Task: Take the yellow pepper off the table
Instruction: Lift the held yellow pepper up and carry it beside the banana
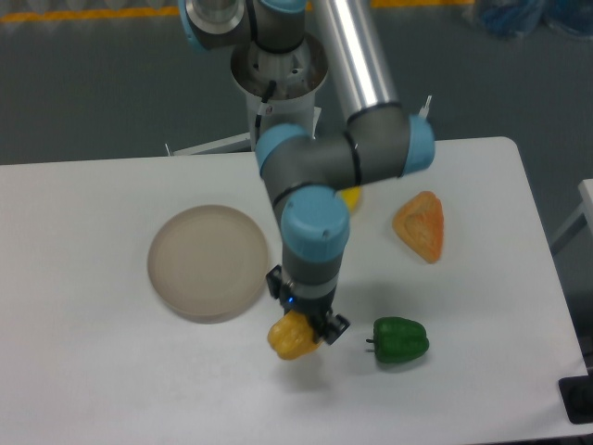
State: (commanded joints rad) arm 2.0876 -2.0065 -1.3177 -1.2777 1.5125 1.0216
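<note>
The yellow pepper (291, 337) is a small lumpy golden-yellow piece held well above the white table (83, 371), near the front centre. My gripper (304, 326) points straight down right over it, with the pepper's top between the dark fingers. The fingers seem closed on it, though their tips are partly hidden. The pepper is lifted clear of the table.
A green pepper (400, 340) lies just right of the gripper. An orange wedge-shaped piece (422, 225) lies further back right. A round beige-grey plate (208, 262) sits left of the arm. A yellow object (350, 197) is mostly hidden behind the arm's wrist.
</note>
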